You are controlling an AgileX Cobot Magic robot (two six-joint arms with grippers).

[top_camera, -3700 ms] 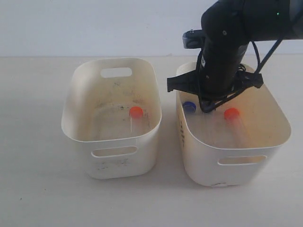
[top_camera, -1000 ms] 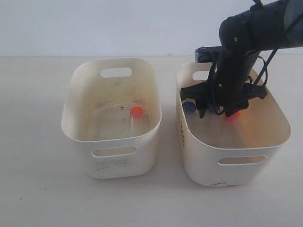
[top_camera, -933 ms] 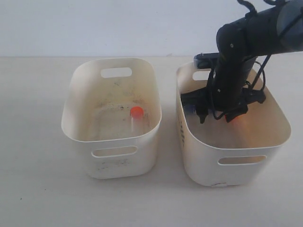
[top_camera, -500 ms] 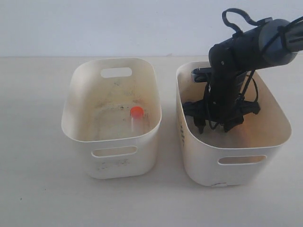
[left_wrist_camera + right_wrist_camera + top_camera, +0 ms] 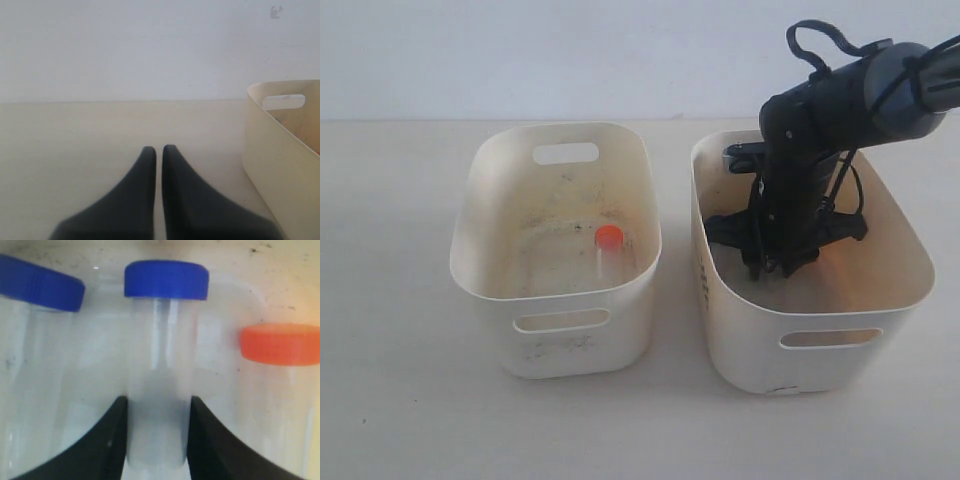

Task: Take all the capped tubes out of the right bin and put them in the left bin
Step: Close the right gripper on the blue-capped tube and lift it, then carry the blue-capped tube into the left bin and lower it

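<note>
In the right wrist view, three capped tubes lie side by side. My right gripper [image 5: 158, 402] is shut on the middle blue-capped tube [image 5: 166, 279], with both fingers against its clear body. Another blue-capped tube [image 5: 40, 287] lies on one side and an orange-capped tube [image 5: 280, 344] on the other. In the exterior view the right gripper [image 5: 775, 268] reaches deep into the right bin [image 5: 820, 340] and hides these tubes. The left bin [image 5: 555, 290] holds one orange-capped tube [image 5: 608, 237]. My left gripper [image 5: 159, 148] is shut and empty, over the table beside the left bin [image 5: 280, 150].
The two bins stand side by side on a pale tabletop [image 5: 400, 400] with a narrow gap between them. A white wall [image 5: 520, 50] runs behind. The right arm's cables [image 5: 820, 45] loop above the right bin.
The right gripper has sunk deeper into the right bin, covering the blue and orange caps in the exterior view. Its jaws have widened. The left bin's orange-capped tube has not moved.
</note>
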